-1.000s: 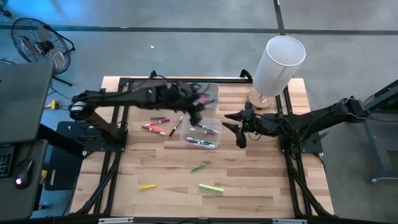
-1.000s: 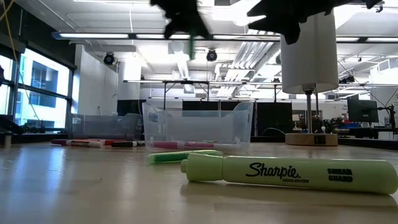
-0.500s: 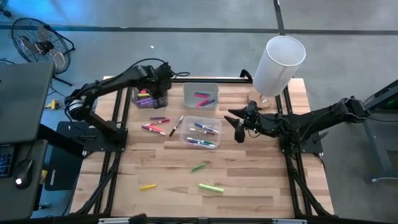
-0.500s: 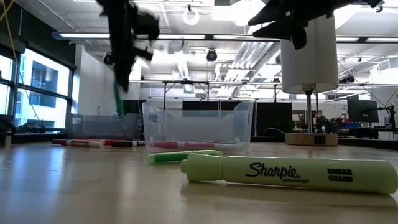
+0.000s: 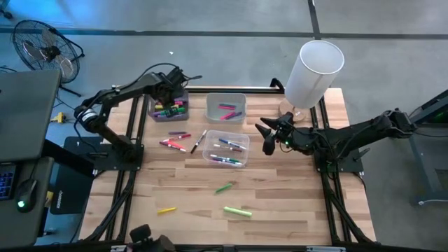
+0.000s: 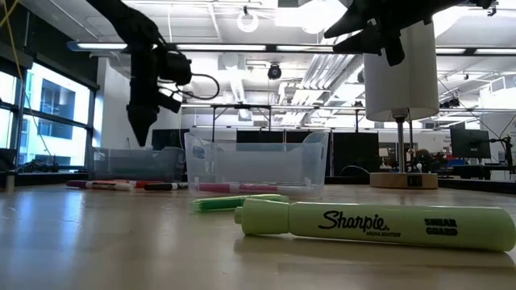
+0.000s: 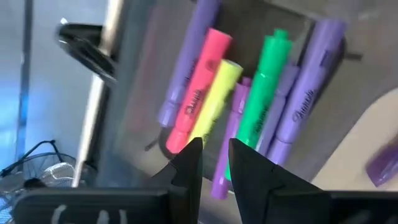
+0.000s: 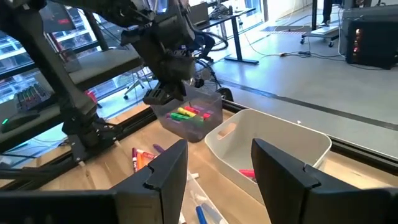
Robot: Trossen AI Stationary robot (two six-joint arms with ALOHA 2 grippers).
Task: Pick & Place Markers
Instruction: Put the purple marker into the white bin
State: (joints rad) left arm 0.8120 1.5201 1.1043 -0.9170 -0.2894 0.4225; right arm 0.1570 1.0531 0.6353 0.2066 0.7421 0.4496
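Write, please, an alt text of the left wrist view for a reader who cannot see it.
The left gripper hangs over a grey bin of highlighters, its two dark fingers slightly apart and holding nothing. In the bin lie side by side a pink marker, a yellow marker, a green marker and several purple markers.

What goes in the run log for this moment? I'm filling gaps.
left gripper: empty, above grey bin of markers | right gripper: open, waiting beside clear bin | loose markers on table
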